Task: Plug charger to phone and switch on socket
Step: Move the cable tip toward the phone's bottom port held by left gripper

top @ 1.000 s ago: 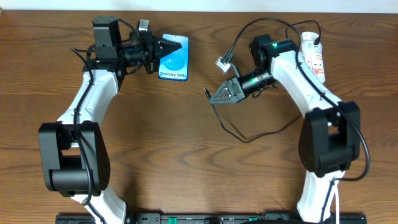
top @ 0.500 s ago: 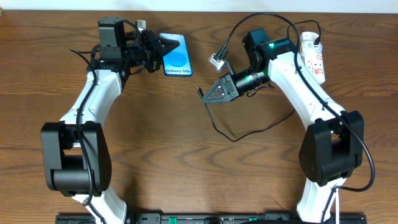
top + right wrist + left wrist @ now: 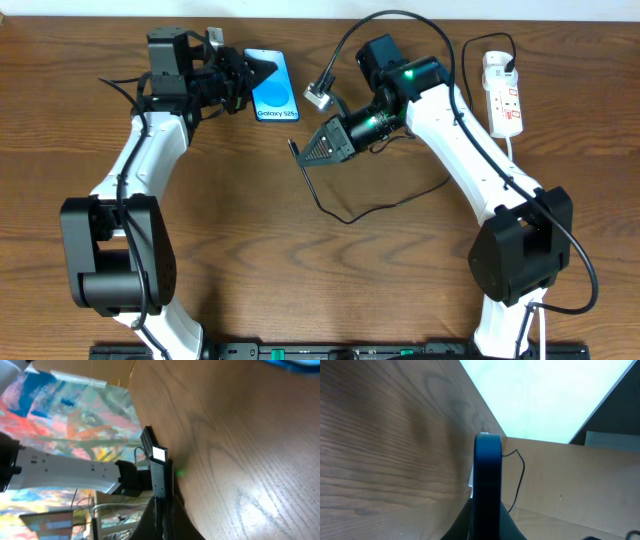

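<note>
charger [image 3: 160, 466] in end effector [image 3: 163, 504]

The table [image 3: 250, 230] is grained wood, the phone [image 3: 274, 88] glossy, the socket [image 3: 502, 95] white plastic, the charger [image 3: 159, 454] matt black.

Charger [image 3: 345, 220] between phone [image 3: 272, 86] and socket [image 3: 502, 95]

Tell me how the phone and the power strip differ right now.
The phone shows a light blue screen in a black bezel; the power strip is white with red switches. The phone is clamped by the left gripper; the power strip lies free with no gripper on it. The power strip looks longer and narrower than the phone. Both sit near the table's far edge, face up.
</note>
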Robot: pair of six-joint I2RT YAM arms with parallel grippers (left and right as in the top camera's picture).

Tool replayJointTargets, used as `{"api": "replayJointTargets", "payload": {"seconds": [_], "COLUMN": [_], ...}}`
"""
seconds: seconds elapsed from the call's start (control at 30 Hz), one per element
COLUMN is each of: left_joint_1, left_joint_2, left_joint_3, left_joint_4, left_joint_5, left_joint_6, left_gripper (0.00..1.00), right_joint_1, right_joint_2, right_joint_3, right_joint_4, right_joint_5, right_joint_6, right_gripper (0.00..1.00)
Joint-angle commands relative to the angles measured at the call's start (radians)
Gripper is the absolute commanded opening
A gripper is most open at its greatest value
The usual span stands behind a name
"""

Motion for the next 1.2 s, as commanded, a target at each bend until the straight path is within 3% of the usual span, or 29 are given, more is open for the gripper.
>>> {"api": "replayJointTargets", "payload": {"seconds": [0.0, 0.33, 1.17], "left_joint_1": [0.003, 0.003, 0.003], "left_joint_2": [-0.004, -0.004, -0.004], "left_joint_3": [0.012, 0.012, 0.012], "left_joint_4": [0.005, 0.009, 0.028], "left_joint_5": [0.008, 0.044, 0.087], "left_joint_6": [0.017, 0.017, 0.043], "left_gripper": [0.07, 0.07, 0.07], "right_joint_1": [0.017, 0.05, 0.049], "right_joint_2": [-0.019, -0.019, -0.01], "right_joint_3": [0.024, 0.023, 0.023], "right_joint_4": [0.007, 0.054, 0.158], "right_joint_5": [0.042, 0.131, 0.14], "right_joint_6": [0.071, 0.135, 0.248], "right_gripper": [0.01, 0.01, 0.01]}}
